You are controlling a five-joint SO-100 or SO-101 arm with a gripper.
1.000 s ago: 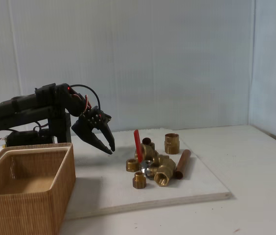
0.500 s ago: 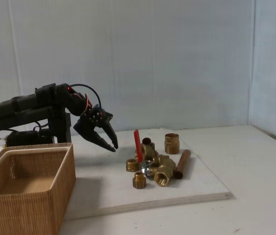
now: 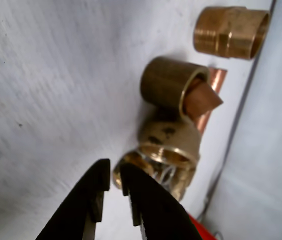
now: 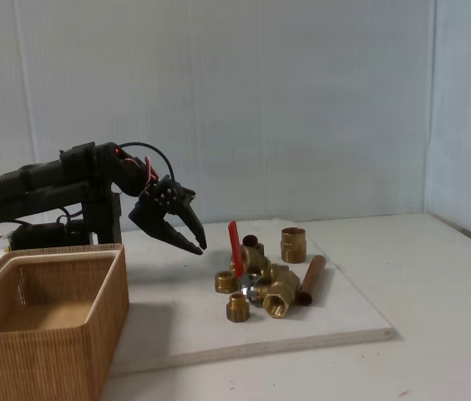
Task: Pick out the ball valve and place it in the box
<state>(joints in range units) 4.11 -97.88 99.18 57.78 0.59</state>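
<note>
In the fixed view the ball valve [image 4: 256,262] lies in a heap of brass fittings on the white board, its red lever [image 4: 235,247] standing upright. My black gripper [image 4: 199,246] hovers above the board just left of that lever, pointing down and to the right. Its jaws are nearly together with nothing between them. The tan wicker box [image 4: 43,334] stands at the front left, open on top. In the wrist view my gripper [image 3: 114,172] points at the heap, and a red sliver of the lever [image 3: 201,229] shows at the bottom edge.
A copper tube [image 4: 311,279] lies at the heap's right, with a brass coupling [image 4: 293,245] behind it and small brass nuts [image 4: 237,308] in front. The white board [image 4: 177,326] has bare room between box and heap. The wrist view shows a brass sleeve [image 3: 167,82] over the tube [image 3: 208,97].
My gripper has risen a little and moved right, closer to the red lever. The fittings and the box have not moved.
</note>
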